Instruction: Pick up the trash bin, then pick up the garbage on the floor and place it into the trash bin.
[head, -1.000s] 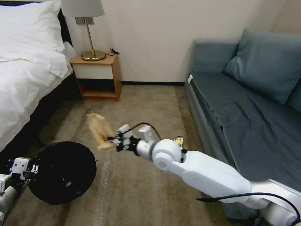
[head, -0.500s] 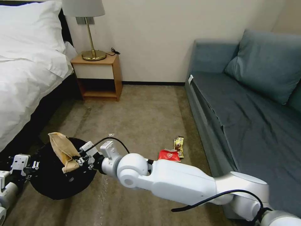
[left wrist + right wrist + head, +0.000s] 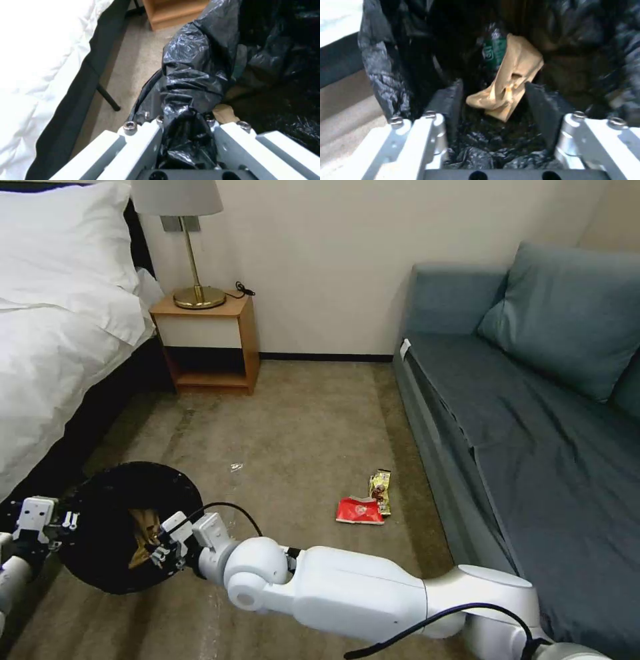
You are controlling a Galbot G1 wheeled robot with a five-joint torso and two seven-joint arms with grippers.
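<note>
The left gripper [image 3: 186, 140] is holding the trash bin [image 3: 100, 500] off to the robot's left, near the foot of the bed [image 3: 53, 347], its jaws clamped narrow on a bunched fold of the black bag liner [image 3: 196, 75] at the bin's rim. So the first part of the task looks done: the bin is in hand, tipped with its mouth towards the robot.

The right gripper [image 3: 493, 100] is reaching across the body and sitting over the bin's mouth. Its jaws are standing wide apart, and the crumpled brown paper bag [image 3: 510, 77] is lying between them but loose, resting down inside the liner and not pinched. From the head view the same paper bag [image 3: 141, 537] is showing as a tan shape inside the black opening. That piece reads as delivered.

Deeper in the bin, behind the paper bag, a clear bottle with a green label [image 3: 493, 50] is lying against the liner, so it too seems to be in.

Two pieces are waiting on the carpet, well apart from the bin and close to the sofa's [image 3: 533, 400] front edge: a red snack packet [image 3: 360, 511] and, just beside it and nearly touching, a gold-brown wrapper [image 3: 381, 491]. A tiny pale scrap [image 3: 236, 467] is also lying on the floor between the bin and the nightstand [image 3: 207, 340]; what it is cannot be told.

By this showing the task is roughly halfway along, with the two packets by the sofa left to collect.
</note>
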